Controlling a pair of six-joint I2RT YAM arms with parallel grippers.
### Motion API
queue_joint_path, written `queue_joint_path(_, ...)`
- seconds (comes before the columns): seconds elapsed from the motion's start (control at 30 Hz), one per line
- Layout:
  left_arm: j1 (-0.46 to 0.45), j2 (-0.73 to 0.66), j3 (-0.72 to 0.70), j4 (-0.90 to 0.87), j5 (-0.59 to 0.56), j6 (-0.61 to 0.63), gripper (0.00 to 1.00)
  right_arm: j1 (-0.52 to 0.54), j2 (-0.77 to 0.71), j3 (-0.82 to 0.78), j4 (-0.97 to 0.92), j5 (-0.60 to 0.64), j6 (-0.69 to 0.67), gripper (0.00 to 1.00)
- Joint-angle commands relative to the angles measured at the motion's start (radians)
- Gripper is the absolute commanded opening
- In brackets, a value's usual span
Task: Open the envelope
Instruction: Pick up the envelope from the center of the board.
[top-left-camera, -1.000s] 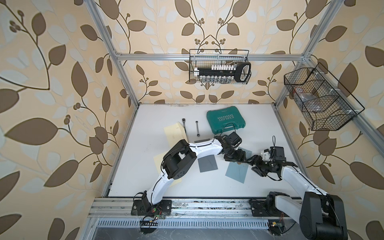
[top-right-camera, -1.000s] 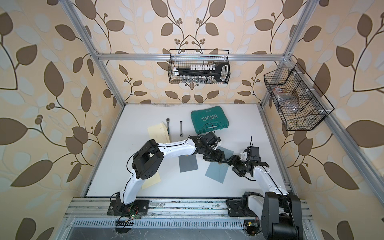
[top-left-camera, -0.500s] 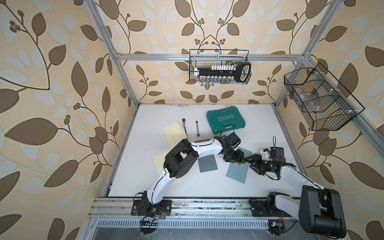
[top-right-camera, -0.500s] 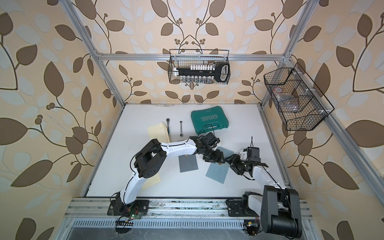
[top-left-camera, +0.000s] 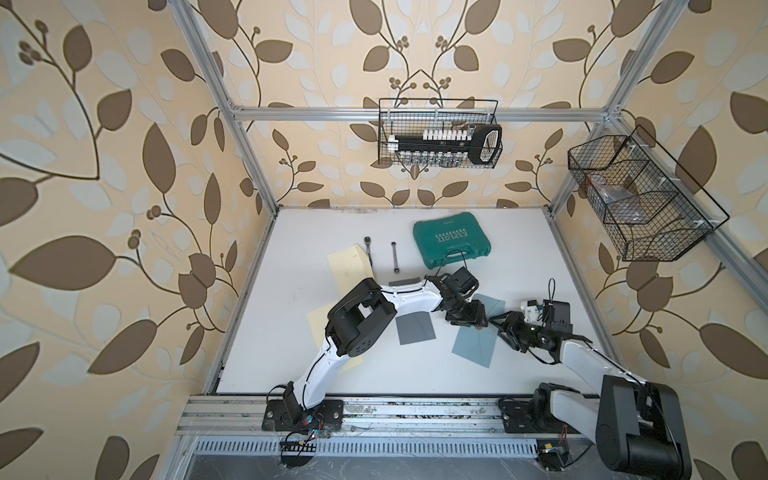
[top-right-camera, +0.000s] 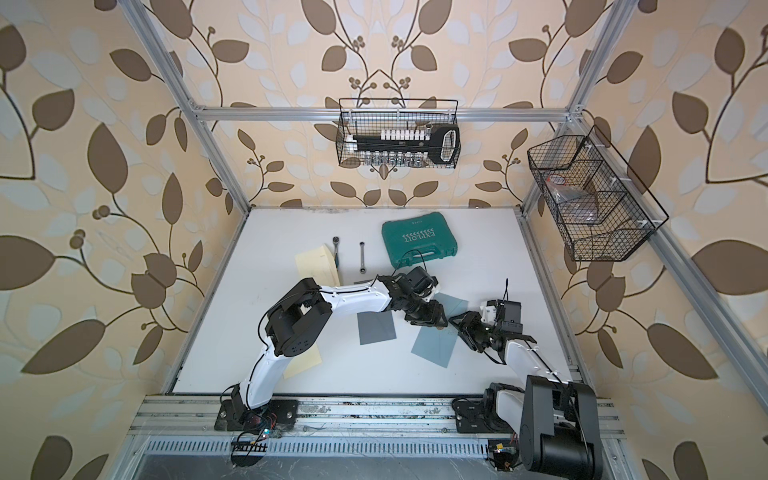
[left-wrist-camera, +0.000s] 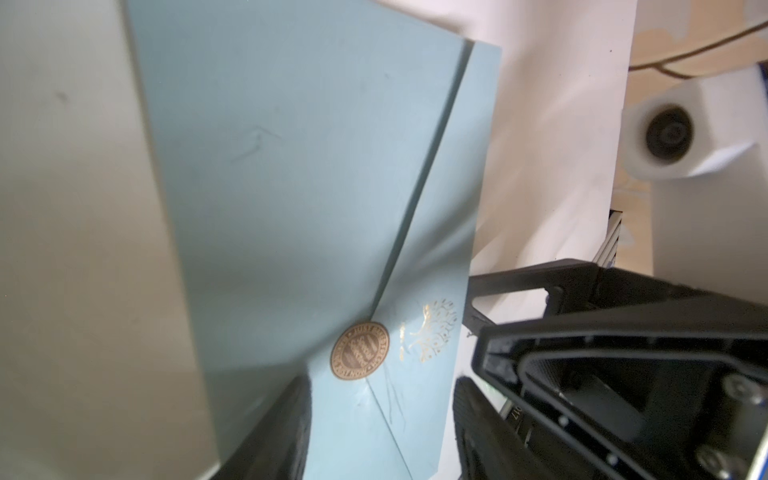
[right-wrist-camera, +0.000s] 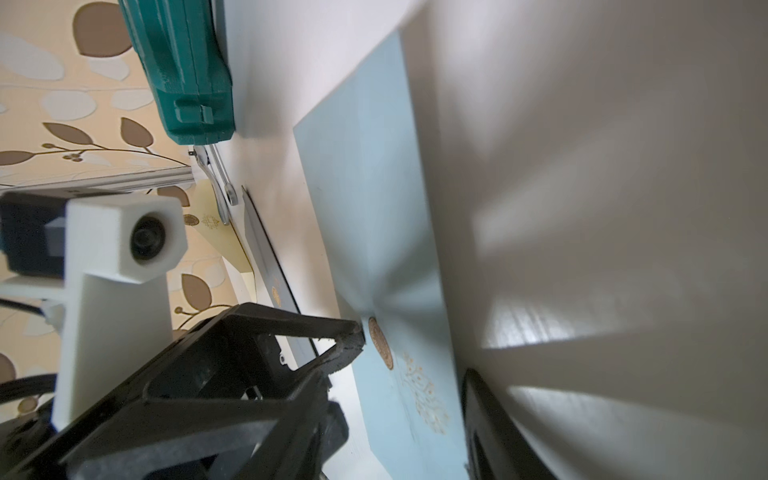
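Note:
The light blue envelope (top-left-camera: 476, 344) (top-right-camera: 433, 348) lies flat on the white table, its flap down under a round gold seal (left-wrist-camera: 360, 351) (right-wrist-camera: 380, 343). My left gripper (top-left-camera: 467, 319) (left-wrist-camera: 378, 436) points down over the envelope's middle, open, and the sealed end shows between its fingers (left-wrist-camera: 276, 432). From the right, my right gripper (top-left-camera: 503, 328) (right-wrist-camera: 409, 440) reaches low to the envelope's edge, open, with the envelope between its fingers (right-wrist-camera: 488, 419). In the right wrist view one left fingertip (right-wrist-camera: 347, 337) sits beside the seal. Neither gripper holds anything.
A grey envelope (top-left-camera: 415, 328) lies left of the blue one, with cream envelopes (top-left-camera: 348, 266) further left. A teal tool case (top-left-camera: 451, 239) and two wrenches (top-left-camera: 395, 257) lie behind. Wire baskets (top-left-camera: 440, 137) hang on the back wall and on the right wall.
The jaws of both grippers have narrowed. The right gripper has edged left, closer to the envelope and to the left gripper.

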Motion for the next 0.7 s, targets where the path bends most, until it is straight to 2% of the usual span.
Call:
queue_joint_path(0.0, -0.014, -0.020, -0.039, -0.037, -0.016, -0.013, 0.57, 0.002, -0.025, -0.019, 0.064, -0.087, 0.018, 0.48)
queue_joint_path(0.17, -0.014, -0.021, -0.046, -0.011, -0.001, -0.025, 0.56, 0.003, 0.024, -0.029, 0.118, -0.132, 0.018, 0.45)
queue_joint_path(0.67, -0.012, -0.060, -0.072, 0.016, 0.003, -0.024, 0.53, 0.003, 0.119, -0.035, 0.135, -0.121, -0.022, 0.34)
